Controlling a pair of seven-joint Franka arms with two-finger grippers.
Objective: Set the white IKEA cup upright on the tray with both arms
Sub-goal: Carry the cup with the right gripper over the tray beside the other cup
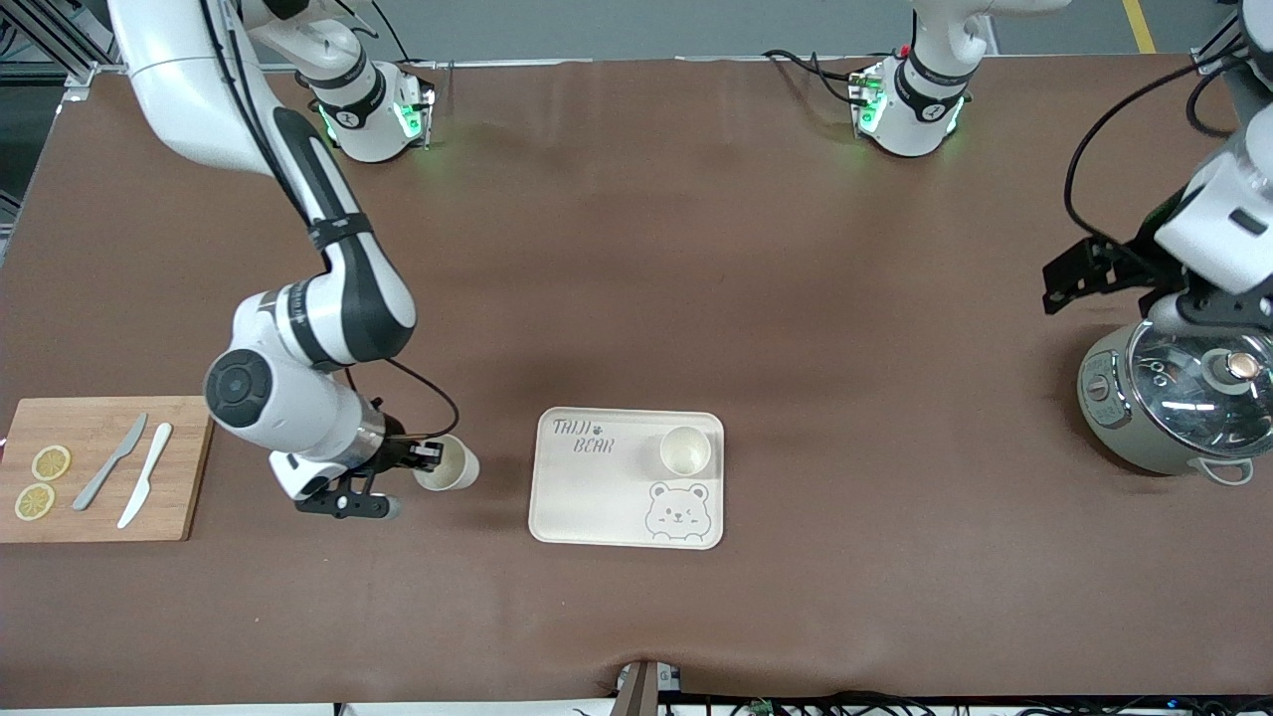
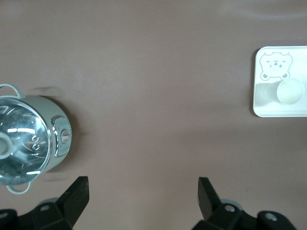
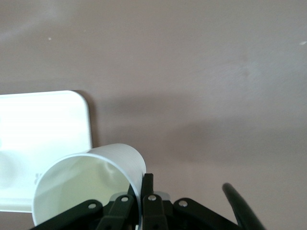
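My right gripper [image 1: 430, 455] is shut on the rim of a white cup [image 1: 450, 464], one finger inside and one outside. The cup is tilted on its side, well above the table, between the cutting board and the tray. In the right wrist view the gripper [image 3: 140, 184] pinches the cup's wall [image 3: 81, 187] beside the tray's corner [image 3: 43, 124]. The cream bear tray [image 1: 587, 497] lies mid-table with a second white cup [image 1: 685, 449] upright on it. My left gripper [image 2: 141, 184] is open and empty, up over the table by the pot [image 1: 1193, 308]. Its view shows the tray [image 2: 268, 108] and that cup [image 2: 290, 91].
A wooden cutting board [image 1: 99, 467] with lemon slices and two knives lies at the right arm's end. A grey-green pot with a glass lid [image 1: 1183, 398] stands at the left arm's end and also shows in the left wrist view [image 2: 29, 139].
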